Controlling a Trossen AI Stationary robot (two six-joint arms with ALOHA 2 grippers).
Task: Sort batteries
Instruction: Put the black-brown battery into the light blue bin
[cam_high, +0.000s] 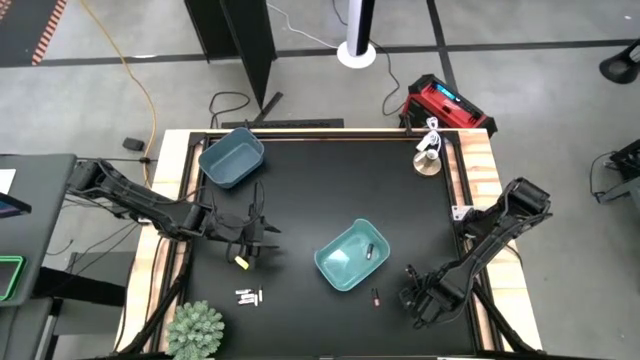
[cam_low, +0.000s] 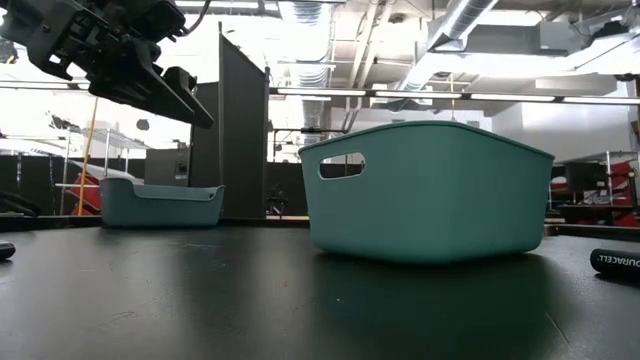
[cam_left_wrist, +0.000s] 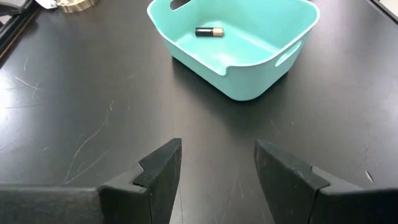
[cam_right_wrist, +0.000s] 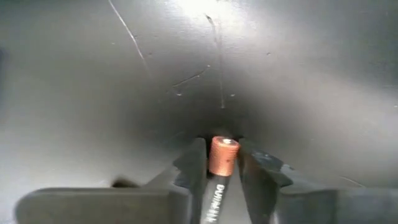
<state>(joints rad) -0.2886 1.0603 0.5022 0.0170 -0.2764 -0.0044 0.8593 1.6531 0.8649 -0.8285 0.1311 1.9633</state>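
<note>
A dark battery (cam_right_wrist: 221, 168) with a copper end is between the right gripper's fingers (contact with the counter is unclear). Carrying it to the near bin (cam_high: 350, 256) is still to come. The left gripper (cam_left_wrist: 217, 165) hangs apart.

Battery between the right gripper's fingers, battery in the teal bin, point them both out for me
battery between the right gripper's fingers, right wrist view, copper end.
battery in the teal bin (cam_left_wrist: 209, 32), left wrist view, middle of its body.
</note>
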